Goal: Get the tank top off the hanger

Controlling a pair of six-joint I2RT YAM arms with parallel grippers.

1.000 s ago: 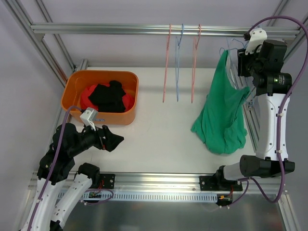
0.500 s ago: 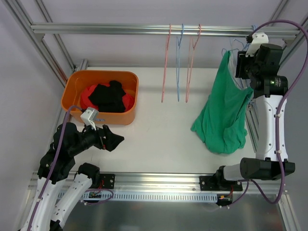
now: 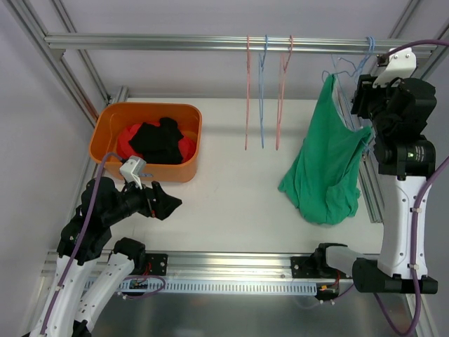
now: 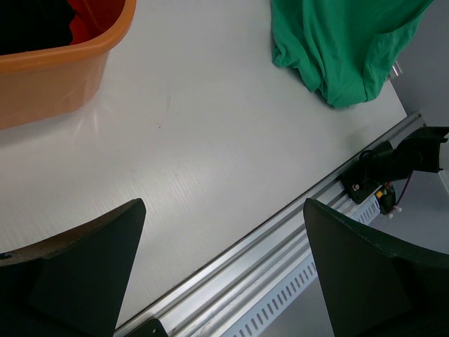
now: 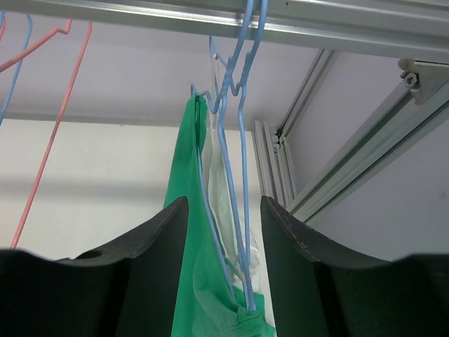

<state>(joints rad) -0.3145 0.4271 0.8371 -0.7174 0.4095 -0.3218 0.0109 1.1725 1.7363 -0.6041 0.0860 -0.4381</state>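
- Spreading out beneath both my grippers is the white table (image 3: 231, 203); my left gripper (image 4: 221, 281) hovers well above its near-left part, well apart from the garment.
- Above my right gripper (image 5: 223, 203) runs the metal rail (image 3: 210, 42), which carries every hanger.
- The green tank top (image 3: 326, 168) hangs from just in front of my right gripper down to the table, where its hem bunches up. It sits far off to the right of my left gripper.
- The orange bin (image 3: 144, 172) stands just beyond my left gripper, with dark and red clothes (image 3: 158, 140) inside.
- Three bare hangers (image 3: 263, 91), two pink and one blue, dangle to the left of my right gripper.
- The blue hanger (image 5: 235, 140) carrying the tank top hooks over the rail directly above my right fingers (image 5: 175, 232); its wire drops down in front of them.
- My right jaws stand apart, short of that wire and the green strap, with nothing between them.
- My left jaws are spread wide, holding nothing.
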